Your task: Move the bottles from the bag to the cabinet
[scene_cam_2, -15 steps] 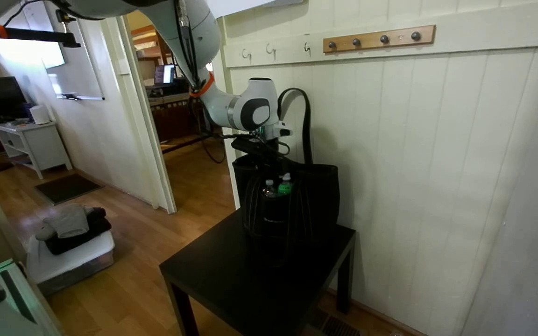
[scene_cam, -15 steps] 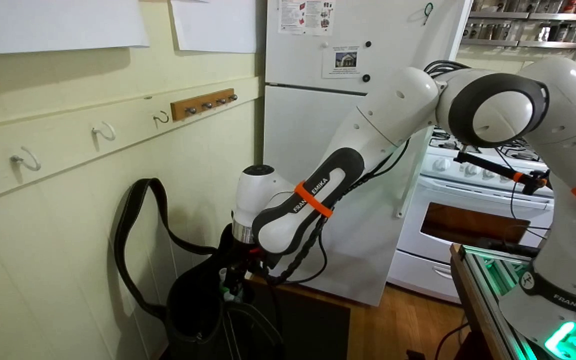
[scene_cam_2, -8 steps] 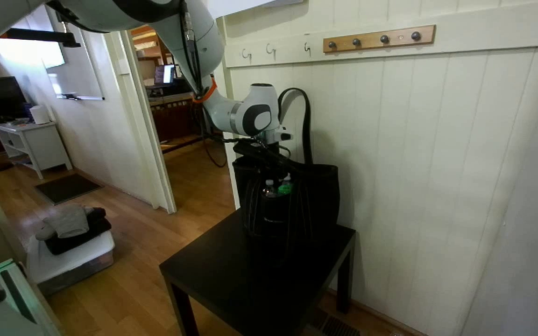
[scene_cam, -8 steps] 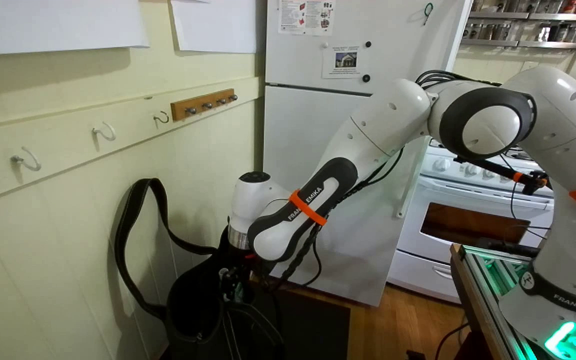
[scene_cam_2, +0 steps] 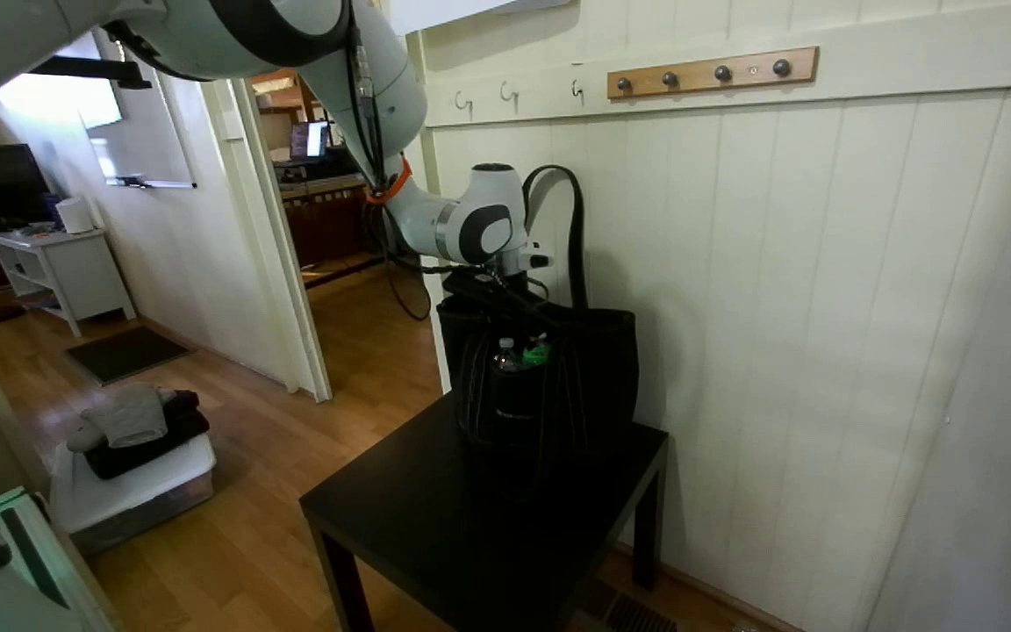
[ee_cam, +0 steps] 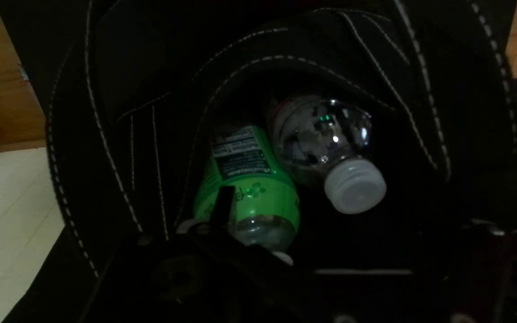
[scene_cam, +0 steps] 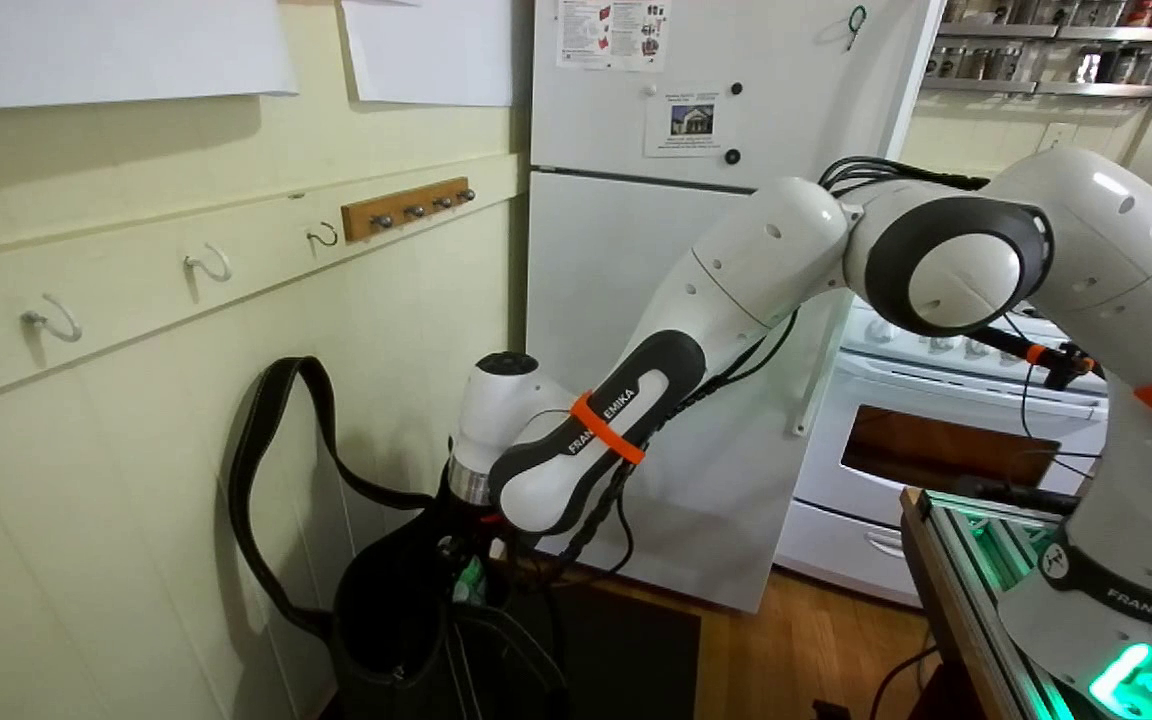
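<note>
- OK so the soft black bag [scene_cam_2: 589, 377] is parked upright on a dark table [scene_cam_2: 383, 518], close to the wall [scene_cam_2: 777, 263], with its long strap [scene_cam: 248, 450] standing up in a loop.
- The green bottle [ee_cam: 263, 193] and the clear bottle [ee_cam: 317, 139] are both in the bag's outer pocket [scene_cam_2: 514, 395]; in an exterior view their tops just poke up above its edge.
- Wrist view is super dark, but the pair shows up okay: snug side by side, tops toward the camera.
- The clear one's white cap [ee_cam: 355, 186] is in plain sight, while only a sliver of the green one's cap peeks out past the gripper [ee_cam: 352, 224].
- Said gripper is spread wide, no hold on either bottle. One finger [ee_cam: 223, 208] crosses in front of the green one; whether it touches is impossible to tell. The opposite finger is basically swallowed by shadow.
- In both exterior views the robot arm [scene_cam: 746, 270] reaches across, its lower end right at the bag, black parts pretty much melting into black fabric.
- Wooden peg rack [scene_cam: 409, 208] on the wall, white fridge [scene_cam: 586, 260] behind the arm, stove [scene_cam: 946, 390] beyond it.
- Well apart, on the wood floor [scene_cam_2: 268, 483]: a lidded plastic bin [scene_cam_2: 154, 511] with gray and black clothes [scene_cam_2: 132, 417] piled on top.
</note>
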`<state>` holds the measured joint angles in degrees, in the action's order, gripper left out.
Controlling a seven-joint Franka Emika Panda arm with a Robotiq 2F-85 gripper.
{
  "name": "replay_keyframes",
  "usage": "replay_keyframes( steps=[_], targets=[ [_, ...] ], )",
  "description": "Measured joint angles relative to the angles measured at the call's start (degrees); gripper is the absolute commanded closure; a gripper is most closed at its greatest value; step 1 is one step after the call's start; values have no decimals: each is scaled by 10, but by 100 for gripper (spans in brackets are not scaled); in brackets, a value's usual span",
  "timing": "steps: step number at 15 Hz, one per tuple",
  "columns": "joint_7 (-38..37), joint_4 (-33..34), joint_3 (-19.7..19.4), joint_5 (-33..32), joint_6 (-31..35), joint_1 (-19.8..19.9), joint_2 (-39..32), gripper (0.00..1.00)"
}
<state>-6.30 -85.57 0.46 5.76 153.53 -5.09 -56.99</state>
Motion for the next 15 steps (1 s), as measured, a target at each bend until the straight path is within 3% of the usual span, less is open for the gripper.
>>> replay_keyframes(
  steps=[2, 4, 6, 10, 12, 15],
  targets=[
    [0, 5, 3, 0, 7, 1, -6, 1],
    [0, 12, 4, 0, 7, 1, -12, 8],
    [0, 16, 6, 0, 7, 1, -17, 30],
    [0, 20, 7, 0, 7, 1, -21, 58],
    [0, 20, 7, 0, 6, 1, -23, 50],
    [0, 20, 7, 0, 5, 0, -24, 53]
  ],
)
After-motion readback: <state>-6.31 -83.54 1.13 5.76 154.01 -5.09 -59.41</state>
